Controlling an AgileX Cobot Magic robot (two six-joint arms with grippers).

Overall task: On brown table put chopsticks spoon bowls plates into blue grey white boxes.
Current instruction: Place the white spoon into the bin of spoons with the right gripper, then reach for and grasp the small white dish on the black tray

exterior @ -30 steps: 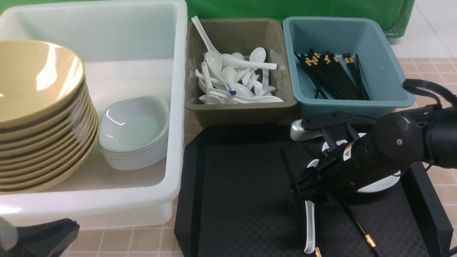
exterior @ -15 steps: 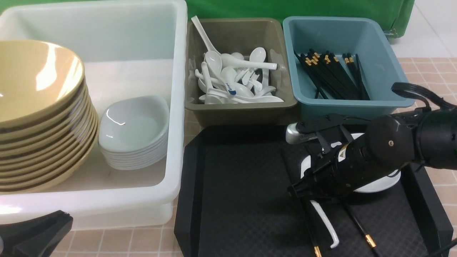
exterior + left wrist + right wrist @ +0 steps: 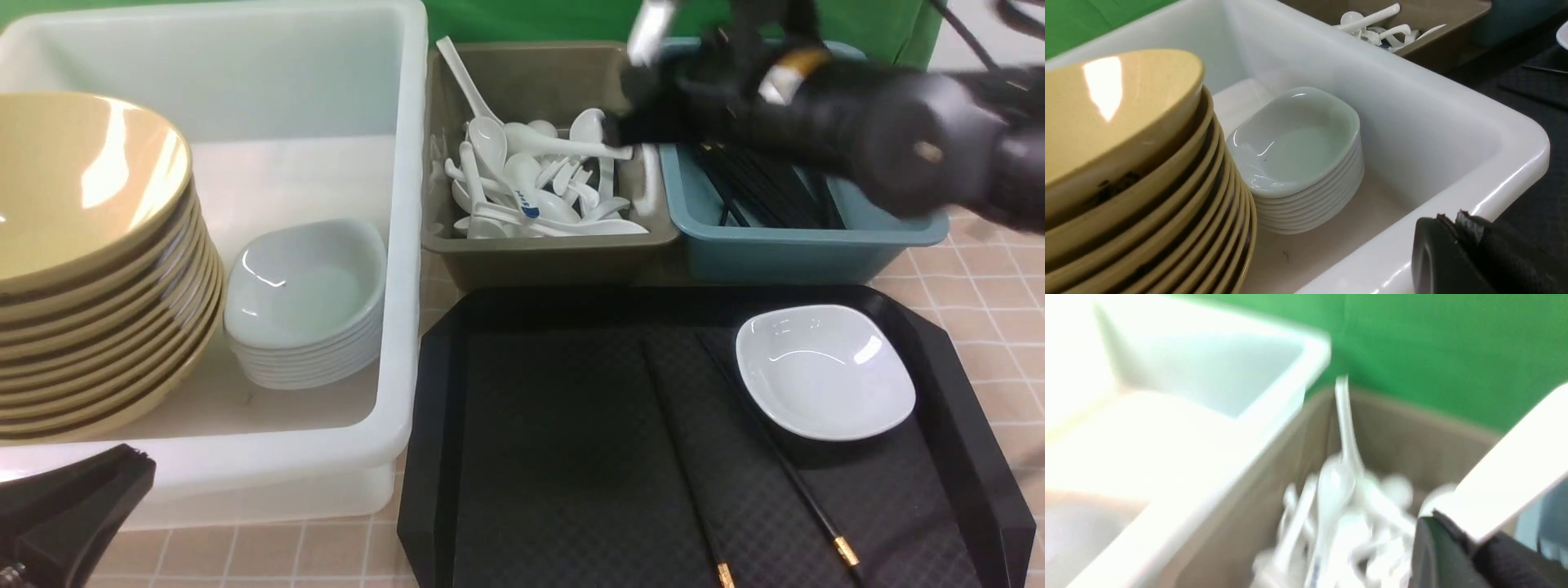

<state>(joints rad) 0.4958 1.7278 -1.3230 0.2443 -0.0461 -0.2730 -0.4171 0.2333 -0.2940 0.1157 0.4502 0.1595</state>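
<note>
My right gripper point(image 3: 630, 122) is blurred, up over the wall between the olive-grey box point(image 3: 555, 255) and the teal-blue box point(image 3: 804, 249). It is shut on a white spoon point(image 3: 651, 175), which hangs down from it. The right wrist view shows that spoon point(image 3: 1515, 473) in the gripper point(image 3: 1453, 533), above several spoons point(image 3: 1339, 506) in the grey box. Two black chopsticks point(image 3: 771, 457) and a white plate point(image 3: 824, 371) lie on the black tray point(image 3: 555, 457). My left gripper point(image 3: 77, 506) is shut and empty, low by the white tub point(image 3: 408, 245); it also shows in the left wrist view point(image 3: 1457, 222).
The white tub holds a stack of yellow bowls point(image 3: 90, 245) and a stack of white plates point(image 3: 306, 302). The teal box holds several chopsticks point(image 3: 767, 188). Tan tiled table point(image 3: 980, 278) shows to the right of the tray. A green cloth hangs at the back.
My right gripper lifted the spoon off the tray and swung up and back to the grey box. The plate and chopsticks on the tray are now uncovered. The left gripper barely moved.
</note>
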